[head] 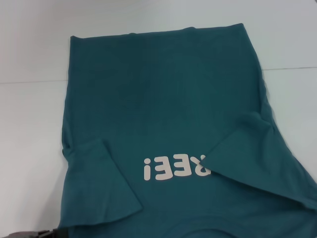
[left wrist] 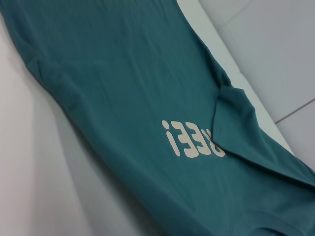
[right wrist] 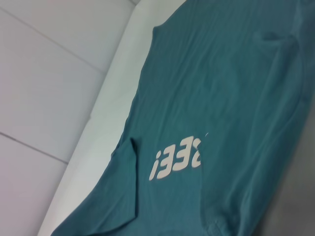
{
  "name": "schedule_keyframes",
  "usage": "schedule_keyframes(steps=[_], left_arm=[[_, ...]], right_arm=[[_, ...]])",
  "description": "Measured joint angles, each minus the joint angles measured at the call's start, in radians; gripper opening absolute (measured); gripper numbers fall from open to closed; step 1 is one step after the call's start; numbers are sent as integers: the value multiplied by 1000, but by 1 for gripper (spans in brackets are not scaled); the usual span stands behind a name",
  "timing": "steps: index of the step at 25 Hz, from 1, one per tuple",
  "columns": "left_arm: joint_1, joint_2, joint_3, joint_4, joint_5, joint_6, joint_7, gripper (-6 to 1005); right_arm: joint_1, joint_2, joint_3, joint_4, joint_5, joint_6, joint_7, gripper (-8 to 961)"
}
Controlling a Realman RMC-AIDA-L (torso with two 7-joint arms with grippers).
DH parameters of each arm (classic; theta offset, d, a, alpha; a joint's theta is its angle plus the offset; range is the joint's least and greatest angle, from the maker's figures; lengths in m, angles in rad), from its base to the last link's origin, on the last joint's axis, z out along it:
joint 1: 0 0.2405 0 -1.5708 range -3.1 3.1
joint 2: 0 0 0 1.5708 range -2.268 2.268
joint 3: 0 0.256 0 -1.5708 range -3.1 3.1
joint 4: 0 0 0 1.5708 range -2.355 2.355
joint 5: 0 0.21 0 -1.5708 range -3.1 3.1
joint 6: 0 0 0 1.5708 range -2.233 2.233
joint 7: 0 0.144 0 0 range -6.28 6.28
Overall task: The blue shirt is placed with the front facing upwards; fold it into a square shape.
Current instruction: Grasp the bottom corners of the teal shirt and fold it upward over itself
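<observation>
Fingers of either gripper: can't tell, none show.
The blue shirt [head: 173, 104] lies on the white table [head: 29, 124] with its near end held up, both sleeves folded inward, right sleeve overlapping the lettering [head: 176, 168].

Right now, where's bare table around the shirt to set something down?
Bare white table lies along the left of the blue shirt, beyond its far hem, and at the far right. The near middle is covered: both sleeves folded inward beside the white lettering.
</observation>
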Motion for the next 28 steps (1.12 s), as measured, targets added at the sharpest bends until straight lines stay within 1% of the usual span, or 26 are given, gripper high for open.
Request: schedule_keyframes(steps=[5, 10, 14, 18, 23, 25, 28], left_arm=[[11, 0, 2, 0, -3, 23, 6, 0], [35, -1, 3, 12, -45, 43, 8, -1], [37, 0, 4, 11, -63, 44, 13, -1], [4, 5, -2, -28, -64, 31, 38, -1], [-55, 12, -3, -86, -58, 2, 61, 0], [-76, 17, -3, -101, -55, -13, 63, 0], [-110, 33, -7, -126, -53, -34, 63, 1]], right_arm=[[-19, -4, 23, -1, -1, -7, 6, 50], [-36, -10, 40, -2, -1, -10, 12, 49], [-29, -11, 45, -1, -1, -8, 7, 49], [9, -11, 45, 5, 1, -7, 5, 50], [71, -4, 64, 8, 5, 2, 8, 50], [100, -3, 75, 8, 5, 14, 12, 50], [138, -6, 80, 9, 6, 44, 19, 51]])
